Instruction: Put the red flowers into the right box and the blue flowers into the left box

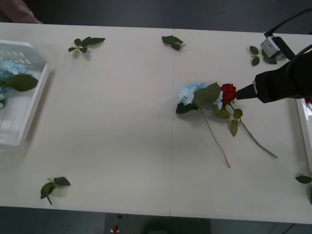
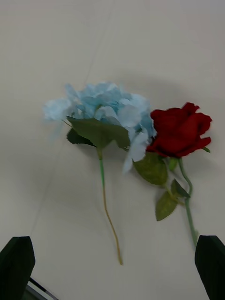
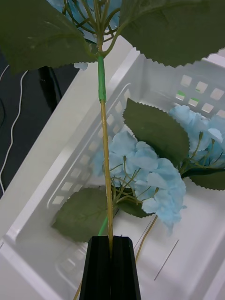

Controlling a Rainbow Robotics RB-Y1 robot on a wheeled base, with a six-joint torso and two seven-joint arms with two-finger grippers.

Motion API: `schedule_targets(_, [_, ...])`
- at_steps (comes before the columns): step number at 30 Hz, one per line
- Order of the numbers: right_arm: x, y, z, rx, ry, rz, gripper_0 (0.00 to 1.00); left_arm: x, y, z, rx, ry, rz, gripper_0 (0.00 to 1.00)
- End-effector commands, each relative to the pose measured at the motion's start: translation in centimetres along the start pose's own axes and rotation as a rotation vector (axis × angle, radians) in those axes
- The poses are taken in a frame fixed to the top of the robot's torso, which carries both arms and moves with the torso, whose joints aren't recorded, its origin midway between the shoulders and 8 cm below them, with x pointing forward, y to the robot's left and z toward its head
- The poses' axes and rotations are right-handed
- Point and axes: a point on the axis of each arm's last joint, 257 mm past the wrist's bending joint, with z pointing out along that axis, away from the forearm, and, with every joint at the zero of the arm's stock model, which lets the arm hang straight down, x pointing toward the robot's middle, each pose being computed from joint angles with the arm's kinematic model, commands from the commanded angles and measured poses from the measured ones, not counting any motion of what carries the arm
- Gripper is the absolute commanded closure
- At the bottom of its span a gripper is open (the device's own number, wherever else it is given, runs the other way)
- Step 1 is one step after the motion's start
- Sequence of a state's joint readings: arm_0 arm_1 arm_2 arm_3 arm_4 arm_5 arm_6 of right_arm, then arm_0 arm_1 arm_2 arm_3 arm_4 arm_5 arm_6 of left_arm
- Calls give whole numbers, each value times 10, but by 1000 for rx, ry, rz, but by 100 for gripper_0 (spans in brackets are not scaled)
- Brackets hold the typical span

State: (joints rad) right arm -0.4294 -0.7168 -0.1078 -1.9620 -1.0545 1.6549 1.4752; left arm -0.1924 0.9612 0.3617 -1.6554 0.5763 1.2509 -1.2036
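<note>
Front view — red flower [image 1: 227, 91] head toward right gripper [image 1: 242, 92], stem trailing away.

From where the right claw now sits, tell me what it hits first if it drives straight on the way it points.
Probably the dark-red artificial rose head: the open right claw points at it from close by, with the fluffy pale-blue hydrangea head just beyond. Depth is unclear.

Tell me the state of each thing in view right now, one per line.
left gripper: shut on a blue flower stem, over the left box.
right gripper: open, above the red flower.
left box: holds blue flowers.
red flower: lying on the table.
</note>
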Motion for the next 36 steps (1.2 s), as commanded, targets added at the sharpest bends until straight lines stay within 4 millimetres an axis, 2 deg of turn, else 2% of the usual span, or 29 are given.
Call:
schedule_targets(1, [-1,-22,-9,111,7,-53,0,-23,-5,6,-2,-56,68,100])
schedule_targets(6, [10,-56,3,178,58,-122,0,-15,-32,28,35,-55,102,100])
schedule_targets(10, [15,-83,16,219,80,-185,0,-10,-31,31,35,-51,109,100])
schedule_targets(12, [16,-90,24,222,83,-212,0,-9,-32,32,38,-47,109,99])
schedule_targets(14, [17,-95,32,224,83,-227,0,-8,-32,32,40,-47,113,88])
schedule_targets(16, [16,-101,40,230,76,-243,0,-9,-32,32,40,-50,118,64])
schedule_targets(17, [16,-102,43,232,75,-248,0,-10,-33,32,42,-53,119,59])
schedule_targets(19, [13,-108,54,240,61,-250,0,-13,-34,31,45,-64,121,39])
schedule_targets(22, [8,-118,66,269,44,-258,0,-14,-33,31,45,-68,125,25])
schedule_targets(24, [4,-126,73,304,45,-283,0,-18,-34,29,52,-79,123,18])
schedule_targets(27, [1,-135,84,342,52,-301,0,-25,-38,21,82,-95,106,13])
schedule_targets(31, [-2,-143,98,369,51,-303,0,-33,-42,-5,170,-126,48,8])
schedule_targets(36, [1,-144,115,384,62,-297,0,-28,-60,-40,308,-135,5,4])
